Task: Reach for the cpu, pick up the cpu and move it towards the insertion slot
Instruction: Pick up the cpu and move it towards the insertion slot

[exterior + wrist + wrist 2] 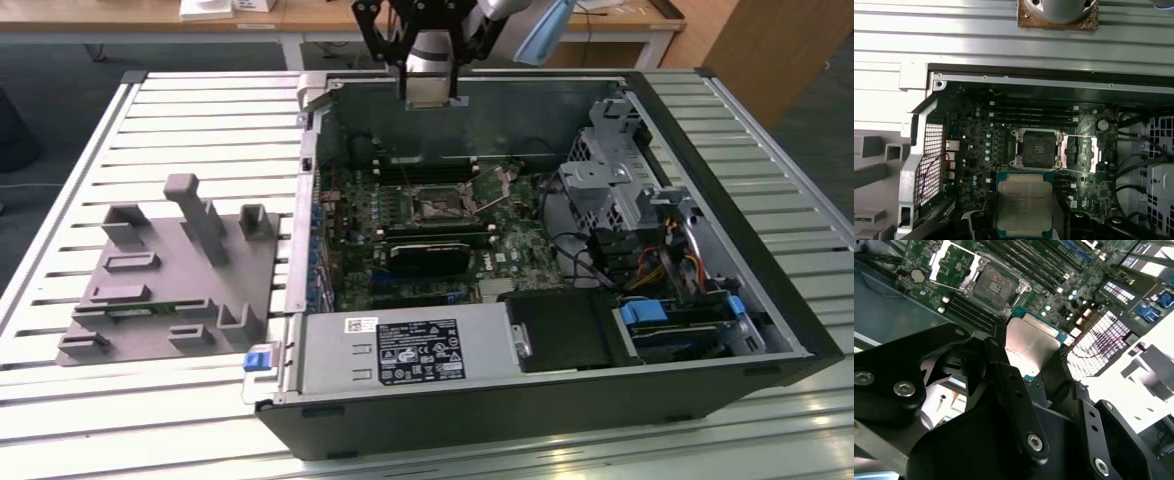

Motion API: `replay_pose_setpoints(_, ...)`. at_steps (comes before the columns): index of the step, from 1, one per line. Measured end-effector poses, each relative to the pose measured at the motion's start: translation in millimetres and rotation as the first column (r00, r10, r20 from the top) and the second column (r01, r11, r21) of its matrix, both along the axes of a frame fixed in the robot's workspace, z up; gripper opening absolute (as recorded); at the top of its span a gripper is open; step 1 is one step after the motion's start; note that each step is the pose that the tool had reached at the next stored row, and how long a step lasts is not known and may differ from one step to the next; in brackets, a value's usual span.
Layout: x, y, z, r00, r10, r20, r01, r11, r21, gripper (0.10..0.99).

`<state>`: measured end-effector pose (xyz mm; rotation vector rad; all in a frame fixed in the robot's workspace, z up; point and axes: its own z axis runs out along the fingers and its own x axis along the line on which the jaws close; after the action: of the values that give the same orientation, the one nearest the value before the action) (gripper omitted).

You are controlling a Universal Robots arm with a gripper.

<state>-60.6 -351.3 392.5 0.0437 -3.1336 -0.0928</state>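
End effector (1031,357) grips the cpu (1024,207) above the insertion slot (1035,148).

**Layout: cpu held above open case**

Gripper (430,95) hangs over the far wall of the computer case (747,270), cpu (1024,206) clamped between its fingers (1014,395). Insertion slot (1036,148) lies on the motherboard (350,195) below and ahead of the gripper. Block fixture (174,280) sits outside the case, at the exterior view's left.
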Motion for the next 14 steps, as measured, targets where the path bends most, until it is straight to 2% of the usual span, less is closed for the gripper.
replay_pose_setpoints(4,7.8,6.4,-0.2,1.0,0.0,0.0,0.0,1.0,0.0,0.529)
replay_pose_setpoints(9,19.8,8.0,-0.6,1.0,0.0,-0.0001,0.0,1.0,0.0,0.529)
replay_pose_setpoints(14,28.5,14.8,-1.0,1.0,0.0,-0.0001,0.0,1.0,0.0,0.529)
